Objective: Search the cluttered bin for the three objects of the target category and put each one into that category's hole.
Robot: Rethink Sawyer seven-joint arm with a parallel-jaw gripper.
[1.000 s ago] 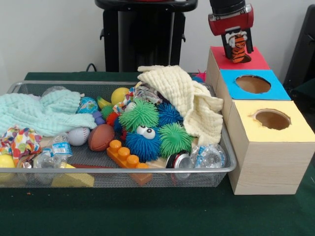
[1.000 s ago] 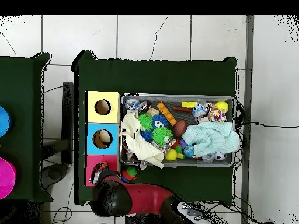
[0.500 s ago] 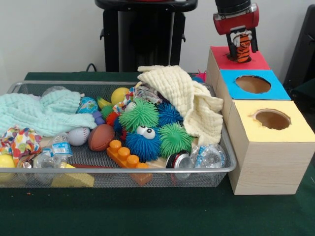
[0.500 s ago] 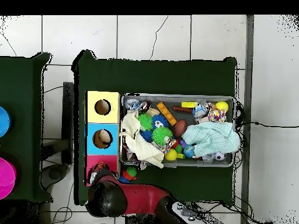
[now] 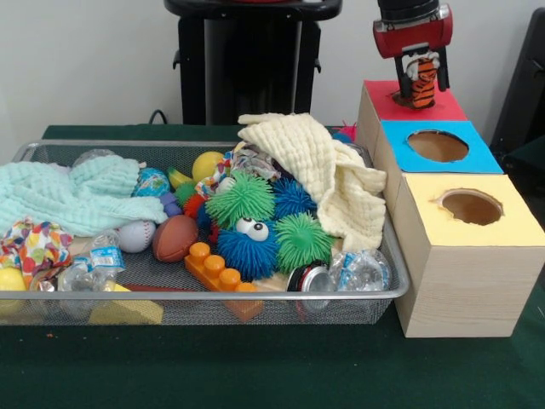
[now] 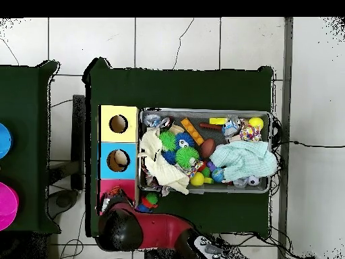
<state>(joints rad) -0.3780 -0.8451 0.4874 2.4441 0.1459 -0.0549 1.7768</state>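
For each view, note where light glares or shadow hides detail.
Front view: soft, even light; small glints on the crushed plastic bottle at the bin's near rim; the yellow hole shows tan cardboard inside. Overhead view: the arm hides most of the red box top; the green cloth reads almost black.

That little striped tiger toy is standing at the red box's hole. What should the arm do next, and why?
Probably line the toy up over the red box's hole so that it drops in. The hand is open around the tiger toy, which stands upright at the red box's hole. That hole is hidden behind the toy in the front view and under the arm in the overhead view, so the alignment is hard to judge; the blue hole and yellow hole sit nearer the camera.
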